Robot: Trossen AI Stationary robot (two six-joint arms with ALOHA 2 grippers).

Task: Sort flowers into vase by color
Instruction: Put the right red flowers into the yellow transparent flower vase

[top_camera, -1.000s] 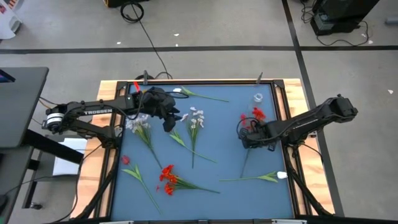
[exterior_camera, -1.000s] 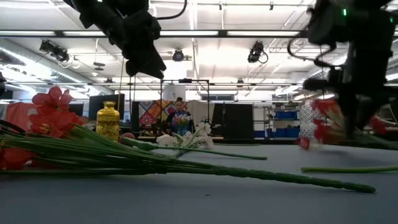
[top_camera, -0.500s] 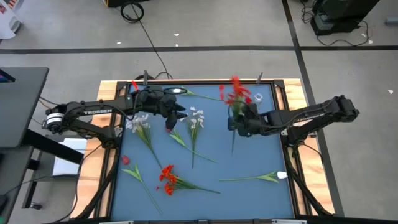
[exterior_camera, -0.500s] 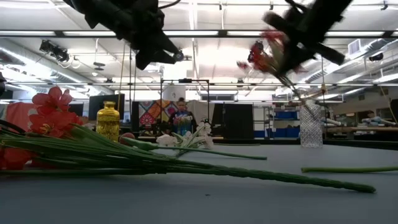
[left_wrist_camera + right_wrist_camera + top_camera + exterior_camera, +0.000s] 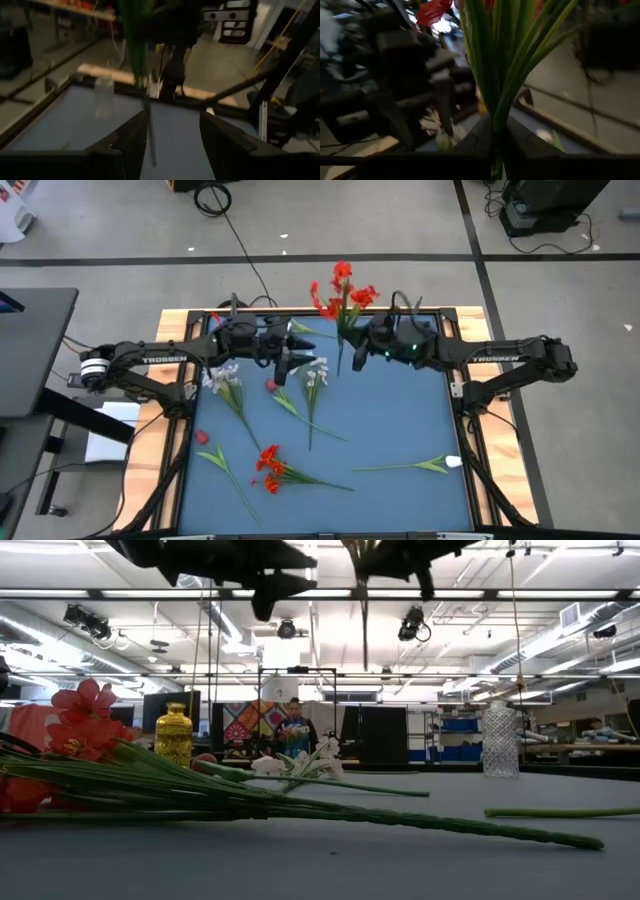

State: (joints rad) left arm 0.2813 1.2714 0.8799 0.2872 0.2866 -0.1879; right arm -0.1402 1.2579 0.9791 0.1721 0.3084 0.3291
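Note:
My right gripper (image 5: 352, 346) is raised over the table's far middle and is shut on a red flower (image 5: 341, 290). The blooms stand up above it and the stem (image 5: 365, 630) hangs straight below. My left gripper (image 5: 290, 358) is open and level, just to the left of that flower. In the left wrist view the hanging stem (image 5: 148, 132) is just beyond its fingertips, not touching them. White flowers (image 5: 225, 380) (image 5: 316, 370), orange-red ones (image 5: 268, 468) and a pink one (image 5: 202, 437) lie flat on the blue table. My right gripper (image 5: 495, 134) pinches the red flower's stem and leaf bases (image 5: 496, 116) between its two fingers. The fingers come level from the table's right and lie across the stem. The flower is lifted clear and upright, with blooms above the fingers and the bare stem end below.
A gold vase (image 5: 173, 735) stands at the far left and a clear glass vase (image 5: 498, 740) at the far right. Another white flower (image 5: 440, 464) lies near the right edge and one (image 5: 312, 331) by the far edge. A person stands beyond the table.
My right gripper has lifted the red flower off the table's right part, carried it up and toward the far left, and turned it from lying to upright. My left gripper has moved right toward the flower and levelled out, so the stem now hangs just beyond its fingertips.

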